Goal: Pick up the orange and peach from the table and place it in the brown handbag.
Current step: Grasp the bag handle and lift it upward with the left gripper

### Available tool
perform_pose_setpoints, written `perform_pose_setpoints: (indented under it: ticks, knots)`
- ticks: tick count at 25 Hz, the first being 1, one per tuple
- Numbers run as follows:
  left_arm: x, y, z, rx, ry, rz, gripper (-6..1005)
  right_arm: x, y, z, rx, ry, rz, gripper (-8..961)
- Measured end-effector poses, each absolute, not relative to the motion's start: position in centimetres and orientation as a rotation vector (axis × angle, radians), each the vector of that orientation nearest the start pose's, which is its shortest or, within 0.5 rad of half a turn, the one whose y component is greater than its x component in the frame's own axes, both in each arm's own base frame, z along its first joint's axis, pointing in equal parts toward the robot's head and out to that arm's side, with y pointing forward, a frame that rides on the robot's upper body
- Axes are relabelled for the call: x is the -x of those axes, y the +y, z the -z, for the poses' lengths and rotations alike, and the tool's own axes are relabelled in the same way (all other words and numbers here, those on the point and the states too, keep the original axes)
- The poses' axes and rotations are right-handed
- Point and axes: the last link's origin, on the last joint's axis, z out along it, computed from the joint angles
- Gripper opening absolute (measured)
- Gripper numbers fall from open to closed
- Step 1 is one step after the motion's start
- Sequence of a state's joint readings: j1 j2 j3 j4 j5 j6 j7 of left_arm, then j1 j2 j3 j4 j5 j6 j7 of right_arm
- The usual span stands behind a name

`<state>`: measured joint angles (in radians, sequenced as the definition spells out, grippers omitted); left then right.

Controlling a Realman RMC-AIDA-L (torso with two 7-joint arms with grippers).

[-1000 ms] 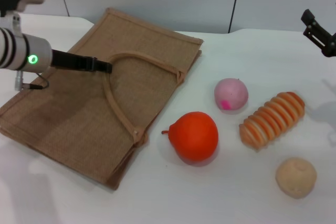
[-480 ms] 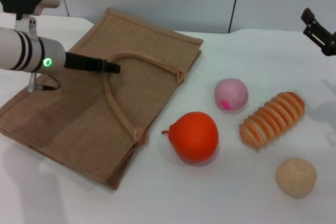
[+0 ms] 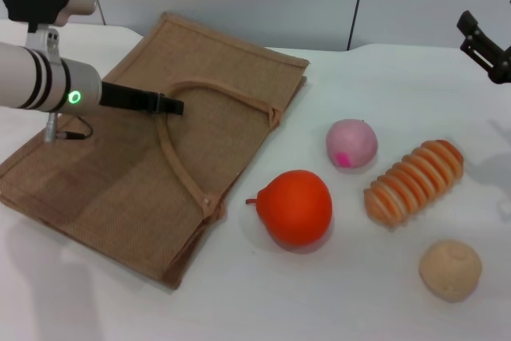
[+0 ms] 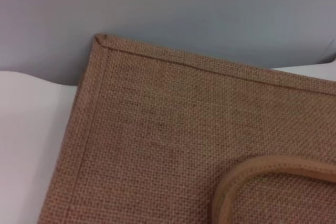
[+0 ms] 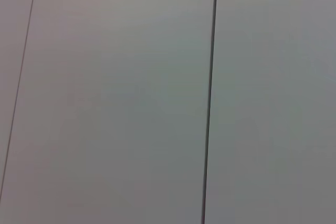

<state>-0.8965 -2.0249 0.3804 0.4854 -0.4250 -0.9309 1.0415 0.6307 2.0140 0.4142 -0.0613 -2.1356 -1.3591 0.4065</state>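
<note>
The brown handbag (image 3: 120, 165) lies flat on the white table at the left, with its loop handle (image 3: 180, 165) resting on top. My left gripper (image 3: 172, 105) hovers over the bag, its tip at the near top of the handle loop. The left wrist view shows the bag's weave (image 4: 173, 129) and a curve of the handle (image 4: 262, 174). The orange (image 3: 297, 207) sits on the table just right of the bag. The peach (image 3: 351, 143) sits behind and to the right of the orange. My right gripper (image 3: 473, 34) is open and empty, raised at the far right edge.
An orange-and-cream ridged spiral bread (image 3: 415, 181) lies right of the peach. A beige rough ball (image 3: 450, 269) sits at the front right. A grey panelled wall stands behind the table; the right wrist view shows only that wall.
My left arm has moved a little to the right over the bag, bringing its tip to the handle loop. The fruits, the bag and the right arm have not moved.
</note>
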Motion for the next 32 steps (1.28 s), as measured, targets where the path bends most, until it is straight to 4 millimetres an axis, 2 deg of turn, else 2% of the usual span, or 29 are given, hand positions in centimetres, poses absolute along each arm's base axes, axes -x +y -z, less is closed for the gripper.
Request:
perform_pose_setpoints:
  ticks: [6, 20, 32]
  knots:
    - [27.24, 44.45, -0.59, 2.207, -1.235, 0.098, 602, -28.36, 37.25, -1.90, 1.865, 0.277, -0.863, 833]
    - [27.44, 44.36, -0.54, 2.201, -1.245, 0.075, 593, -28.34, 37.26, -1.91, 1.865, 0.276, -0.863, 827]
    - [27.71, 44.30, -0.78, 2.182, -1.274, 0.078, 335, -28.39, 37.23, -1.91, 1.864, 0.278, -0.862, 822]
